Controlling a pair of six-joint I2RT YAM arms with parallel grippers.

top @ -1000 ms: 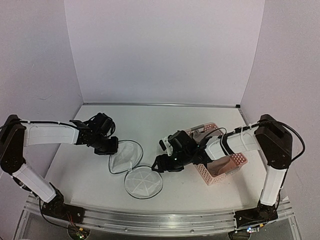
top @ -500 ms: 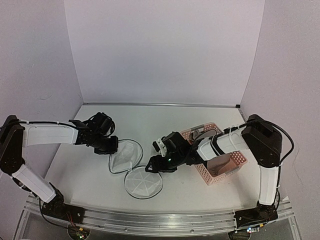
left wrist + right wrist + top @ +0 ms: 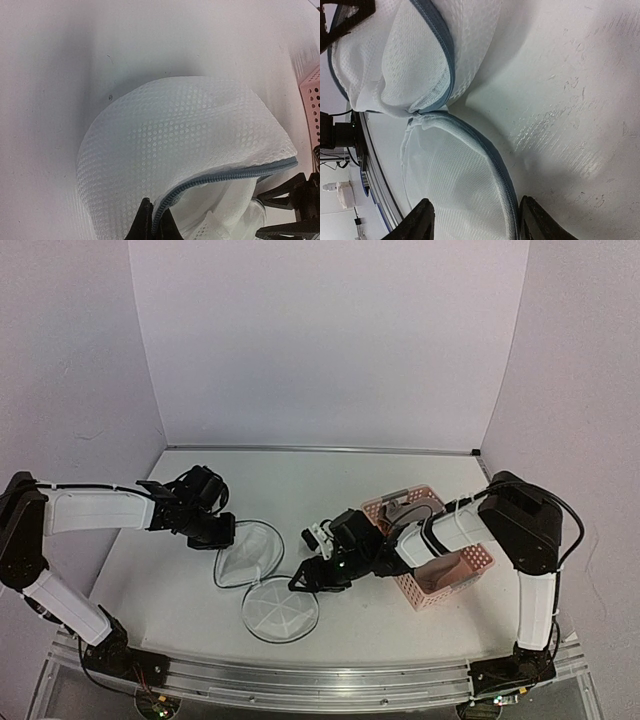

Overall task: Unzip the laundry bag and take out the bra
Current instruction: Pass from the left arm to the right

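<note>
The laundry bag (image 3: 250,552) lies unzipped in two white mesh halves. One half is tilted up; the other is a flat disc (image 3: 282,608) near the front edge. My left gripper (image 3: 215,530) is shut on the zipper rim of the raised half, as the left wrist view (image 3: 156,227) shows. My right gripper (image 3: 305,580) is open, its fingers either side of the flat disc's zipper rim (image 3: 480,225). The beige bra (image 3: 442,572) lies in the pink basket (image 3: 478,558), with a grey part (image 3: 403,508) at the far end.
The pink perforated basket stands on the right, partly under my right forearm; its corner shows in the left wrist view (image 3: 312,95). The white back wall and side walls enclose the table. The front rail (image 3: 300,680) runs along the near edge.
My right gripper has moved slightly left and forward at the flat disc's rim, and the disc has shifted slightly left and forward. The left gripper has held still on the rim.
</note>
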